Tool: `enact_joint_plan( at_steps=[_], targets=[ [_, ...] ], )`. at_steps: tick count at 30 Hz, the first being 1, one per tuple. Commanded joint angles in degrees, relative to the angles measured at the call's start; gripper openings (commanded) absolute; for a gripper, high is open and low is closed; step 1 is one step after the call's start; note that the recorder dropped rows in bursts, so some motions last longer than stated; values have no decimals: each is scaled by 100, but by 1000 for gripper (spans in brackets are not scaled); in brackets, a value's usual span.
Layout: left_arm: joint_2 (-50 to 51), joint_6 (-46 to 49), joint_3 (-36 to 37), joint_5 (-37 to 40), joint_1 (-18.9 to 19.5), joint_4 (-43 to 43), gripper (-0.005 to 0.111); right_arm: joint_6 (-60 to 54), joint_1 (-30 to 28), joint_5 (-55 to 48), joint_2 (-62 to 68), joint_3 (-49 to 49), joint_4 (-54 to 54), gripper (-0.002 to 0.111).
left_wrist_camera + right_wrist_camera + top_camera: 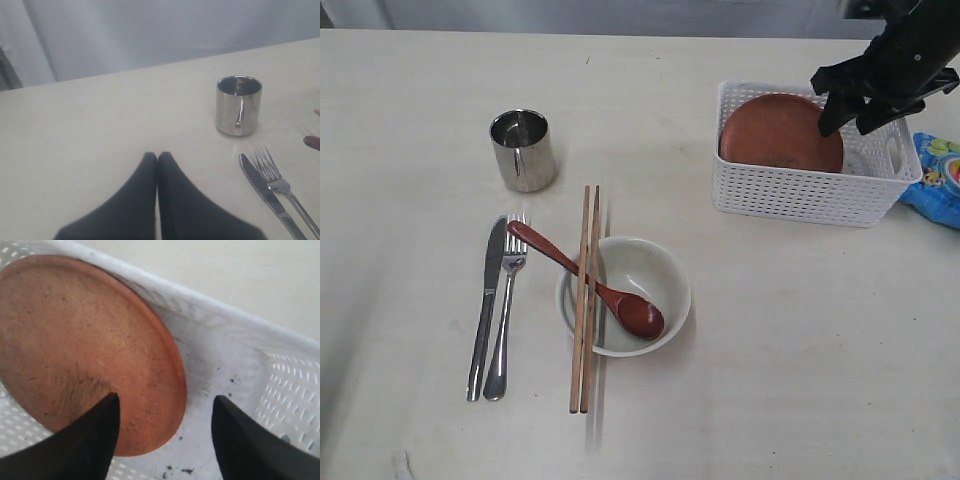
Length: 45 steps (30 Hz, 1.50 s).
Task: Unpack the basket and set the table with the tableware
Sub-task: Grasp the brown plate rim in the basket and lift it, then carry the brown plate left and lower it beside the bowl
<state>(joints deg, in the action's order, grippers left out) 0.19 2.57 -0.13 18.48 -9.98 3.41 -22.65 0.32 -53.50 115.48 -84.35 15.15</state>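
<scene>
hovering over the white basket (800, 195) at the far right of the tabletop (800, 350), the right fingers (95, 440) are held apart, with nothing between them. they are set astride the rim of the brown plate (85, 340), one finger over the plate's face and the other over the bare basket floor. an edge grip is judged to be lined up, since a flat plate low inside a basket offers little else to take hold of. the plate appears propped against a wall rather than lying flat, which leaves that rim exposed.

the other tableware is already laid out well apart from the basket. the steel cup (239, 105) is stood upright, with the knife (485, 310) and fork (506, 310) placed side by side in front of it. the chopsticks (584, 340) are laid across one side of the off-white bowl (645, 262), and the red-brown spoon (585, 280) is rested with its head in the bowl and its handle crossing them.

the left fingers (147, 175) are pressed together, empty, and kept well above bare tabletop near the cup, seemingly parked out of the way.

a blue chip bag (935, 180) is seen just beside the basket. the plate is taken to be the last piece to unpack; a light basket could be dragged up with it.
</scene>
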Motion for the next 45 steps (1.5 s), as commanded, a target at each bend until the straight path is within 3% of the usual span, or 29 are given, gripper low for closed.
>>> enact_joint_plan(
  at_steps=[1, 11, 13, 17, 26, 38, 45],
  targets=[
    [-19, -2, 13, -3, 14, -49, 0, -63, 9, 154, 159, -29, -52, 56],
    [-19, -2, 13, -3, 14, -49, 0, -266, 114, 118, 479, -29, 2, 54],
    [-19, -2, 13, -3, 14, -49, 0, -266, 114, 118, 479, -29, 2, 41],
    [-19, -2, 13, -3, 14, -49, 0, -266, 114, 118, 479, -29, -23, -1],
    [-19, -2, 13, -3, 14, -49, 0, -266, 114, 112, 149, -29, -35, 0],
    [-19, -2, 13, -3, 14, -49, 0, 77, 114, 121, -1226, -29, -73, 0],
    [-19, -2, 13, -3, 14, -49, 0, 90, 124, -233, -1590, -29, 777, 0]
  ],
)
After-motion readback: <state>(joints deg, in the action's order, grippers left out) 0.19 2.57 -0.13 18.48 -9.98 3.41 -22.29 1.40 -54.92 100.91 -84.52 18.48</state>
